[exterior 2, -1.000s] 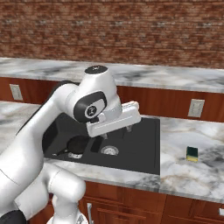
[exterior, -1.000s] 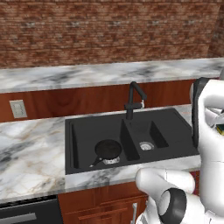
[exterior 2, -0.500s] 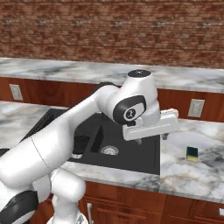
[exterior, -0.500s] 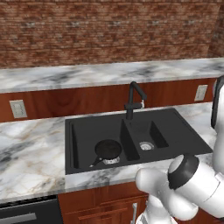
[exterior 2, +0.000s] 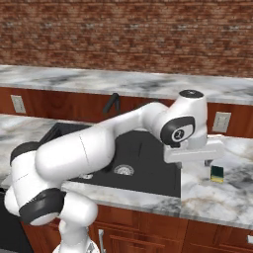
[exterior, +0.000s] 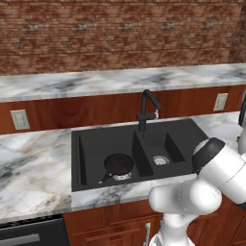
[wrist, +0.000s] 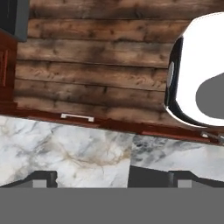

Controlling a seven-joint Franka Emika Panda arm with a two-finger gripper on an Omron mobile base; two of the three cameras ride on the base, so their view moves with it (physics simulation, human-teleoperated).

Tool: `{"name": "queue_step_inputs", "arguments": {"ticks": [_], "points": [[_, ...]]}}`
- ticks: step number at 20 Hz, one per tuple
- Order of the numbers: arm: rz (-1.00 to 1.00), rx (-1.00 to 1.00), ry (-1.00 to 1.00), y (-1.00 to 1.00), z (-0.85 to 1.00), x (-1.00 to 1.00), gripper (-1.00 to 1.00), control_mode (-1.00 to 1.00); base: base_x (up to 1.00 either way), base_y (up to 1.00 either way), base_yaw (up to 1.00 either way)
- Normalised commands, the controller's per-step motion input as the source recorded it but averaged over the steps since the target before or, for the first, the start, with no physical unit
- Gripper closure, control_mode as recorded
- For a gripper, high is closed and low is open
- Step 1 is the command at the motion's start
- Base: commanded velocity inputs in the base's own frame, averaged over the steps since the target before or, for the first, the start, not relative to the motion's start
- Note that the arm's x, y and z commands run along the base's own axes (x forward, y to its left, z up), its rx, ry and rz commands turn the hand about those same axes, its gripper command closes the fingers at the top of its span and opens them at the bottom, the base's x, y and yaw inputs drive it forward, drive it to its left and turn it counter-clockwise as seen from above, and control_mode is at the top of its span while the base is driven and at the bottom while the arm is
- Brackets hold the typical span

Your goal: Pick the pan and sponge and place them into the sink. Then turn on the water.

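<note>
The white arm's gripper (wrist: 112,177), jaws spread wide and holding nothing, hangs over the marble counter (exterior 2: 217,197) right of the black sink (exterior: 91,149), high up and to the left of the yellow-green sponge (exterior 2: 217,173), while the black pan (exterior: 118,165) lies in the sink's left basin.

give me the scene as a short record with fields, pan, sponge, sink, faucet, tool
pan: lying in the left basin of the sink, handle pointing toward the front left
sponge: on the marble counter to the right of the sink, not yet in it
sink: black, two basins, silver drain showing in the right one
faucet: black gooseneck behind the sink, no stream visible
tool: open, holding nothing, over the marble counter near its front edge
left to do: sponge into the sink, then the water
</note>
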Motion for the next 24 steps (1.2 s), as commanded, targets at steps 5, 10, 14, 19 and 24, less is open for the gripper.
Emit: {"name": "queue_step_inputs", "arguments": {"ticks": [5, 10, 14, 19, 24], "points": [[-0.13, 0.02, 0.0, -0.28, -0.53, 0.65, -1.0, -1.0, 0.0, 0.0, 0.0], [-0.13, 0.01, 0.0, -0.24, -0.42, 0.52, -1.0, -1.0, 0.0, 0.0, 0.0], [-0.13, 0.0, 0.0, -0.18, -0.49, 0.54, -1.0, -1.0, 0.0, 0.0, 0.0], [-0.12, 0.01, 0.0, -0.22, -0.48, 0.61, -1.0, -1.0, 0.0, 0.0, 0.0], [-0.12, 0.01, 0.0, -0.27, -0.43, 0.55, -1.0, -1.0, 0.0, 0.0, 0.0]]}}
